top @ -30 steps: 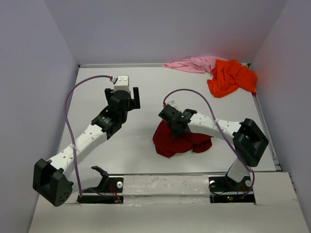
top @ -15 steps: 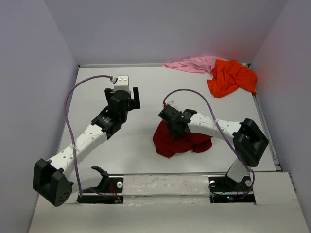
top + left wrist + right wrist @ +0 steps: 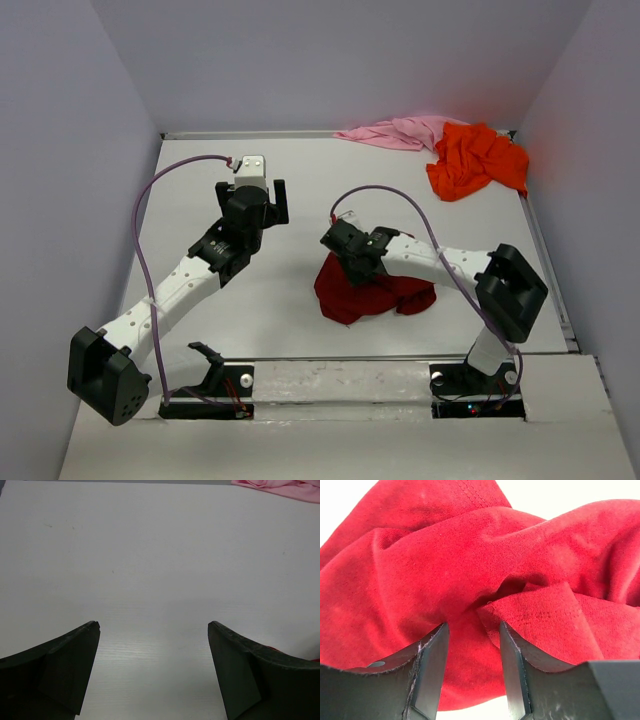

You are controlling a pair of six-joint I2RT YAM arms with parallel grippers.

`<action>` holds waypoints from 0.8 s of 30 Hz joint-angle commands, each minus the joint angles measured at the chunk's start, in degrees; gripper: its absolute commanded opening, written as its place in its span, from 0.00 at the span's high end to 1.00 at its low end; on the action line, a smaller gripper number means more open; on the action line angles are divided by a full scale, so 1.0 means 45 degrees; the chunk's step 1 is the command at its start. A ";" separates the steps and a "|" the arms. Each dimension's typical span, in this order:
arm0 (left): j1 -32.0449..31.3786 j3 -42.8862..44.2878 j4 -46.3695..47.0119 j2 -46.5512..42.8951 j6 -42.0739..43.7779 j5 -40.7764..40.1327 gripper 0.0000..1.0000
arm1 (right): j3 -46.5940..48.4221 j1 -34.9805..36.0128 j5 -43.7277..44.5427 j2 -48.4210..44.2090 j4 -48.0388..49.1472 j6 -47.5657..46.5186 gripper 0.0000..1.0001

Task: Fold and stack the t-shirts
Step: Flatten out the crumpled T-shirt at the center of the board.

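Mid-right on flat white table top: dark red cloth t-shirt, crumpled in a low heap, unfolded, just ahead of R arm's base. At its far-left edge: R gripper, black, two-finger, held just above the cloth. In R wrist view: fingers drawn close w/ only a narrow gap, over the red fabric, gripping nothing, w/ wrinkles running out from that spot and a stitched hem just beside the right-hand finger. Red cloth across nearly all of that view, w/ a bit of white table at top and bottom. Far-right corner of table: bright orange cloth t-shirt, rumpled, touching pale pink cloth t-shirt, likewise rumpled, strung along the back edge to its left. Both well apart from the red one, and all three unfolded, lying loose. Over left-centre of table: L gripper, black, spread wide over bare white surface, gripping no cloth. In L wrist view: pink fabric at top-right corner, a thin sliver of red at lower right just past the right-hand finger. Well apart from R gripper and from every shirt. Height of L gripper above table: well clear. Thin purple cable looped out from L wrist and down along that arm. Similar purple loop arching over R arm, from wrist back toward elbow.
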 commanded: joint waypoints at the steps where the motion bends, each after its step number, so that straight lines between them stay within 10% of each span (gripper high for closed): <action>1: 0.0017 0.0293 0.0181 -0.0009 -0.0014 -0.0045 0.01 | 0.0154 0.0134 0.0265 0.0404 0.0168 0.0190 0.50; 24: 0.0017 0.0293 0.0181 -0.0048 -0.0034 0.0013 0.01 | 0.0368 0.0134 0.1965 0.0386 -0.0886 0.0268 0.58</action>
